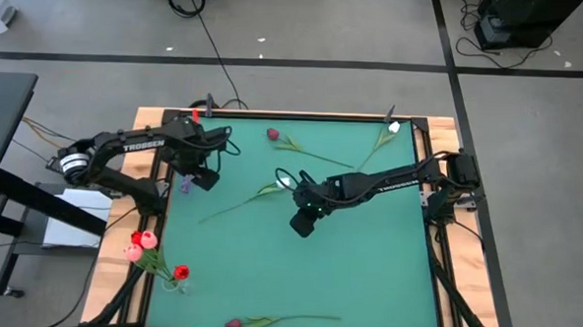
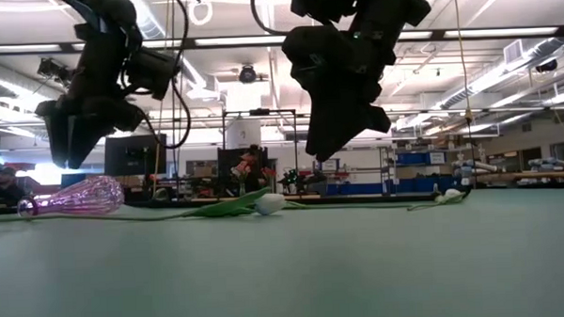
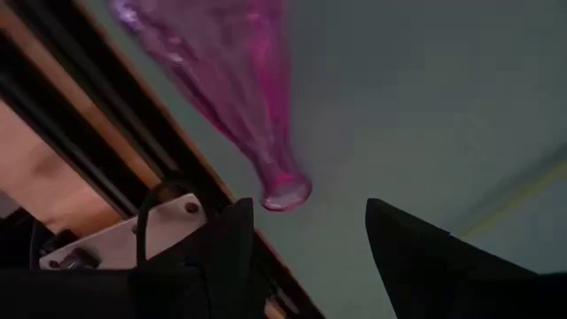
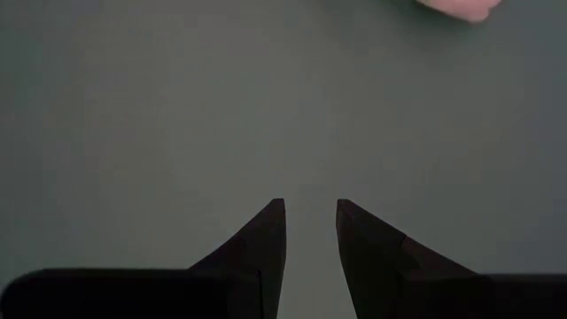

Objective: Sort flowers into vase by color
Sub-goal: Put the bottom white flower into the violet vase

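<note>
A pink glass vase lies on its side on the green mat near the left edge. My left gripper hovers open above it, close to the vase's mouth, touching nothing. A white tulip lies flat mid-table, its stem running toward the near left. My right gripper hangs just near of that tulip, above bare mat, fingers narrowly open. A dark red tulip and another white tulip lie toward the far edge.
Red and pink tulips stand together at the table's left near corner. A dark red tulip lies along the near edge. Wooden rails border the mat. Bare mat lies between the right gripper and the near edge.
</note>
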Available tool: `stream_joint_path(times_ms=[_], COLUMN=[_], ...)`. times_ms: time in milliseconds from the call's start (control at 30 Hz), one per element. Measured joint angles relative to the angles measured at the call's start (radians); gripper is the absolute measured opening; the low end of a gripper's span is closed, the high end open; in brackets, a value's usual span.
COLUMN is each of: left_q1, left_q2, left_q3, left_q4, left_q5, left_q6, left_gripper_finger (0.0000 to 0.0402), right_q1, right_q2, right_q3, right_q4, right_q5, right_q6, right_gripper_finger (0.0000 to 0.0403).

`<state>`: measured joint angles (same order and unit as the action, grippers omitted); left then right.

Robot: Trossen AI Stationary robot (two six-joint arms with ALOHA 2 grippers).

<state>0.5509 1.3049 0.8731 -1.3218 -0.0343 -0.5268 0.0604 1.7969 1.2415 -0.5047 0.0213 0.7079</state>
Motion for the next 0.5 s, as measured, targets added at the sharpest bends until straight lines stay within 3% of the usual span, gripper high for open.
stream_joint_path(times_ms=[500], left_q1=[0.031], left_q2=[-0.03], left_q3=[-0.214], left_q4=[0.201], left_q5=[-0.006], left_q6=[-0.065], left_gripper_finger=[0.0208], right_q1=[-0.022], right_q2=[0.0], right_q3=[0.0], right_q4=[-0.009], right_q5=[-0.014], right_q6=[-0.054], right_gripper_finger=[0.0112])
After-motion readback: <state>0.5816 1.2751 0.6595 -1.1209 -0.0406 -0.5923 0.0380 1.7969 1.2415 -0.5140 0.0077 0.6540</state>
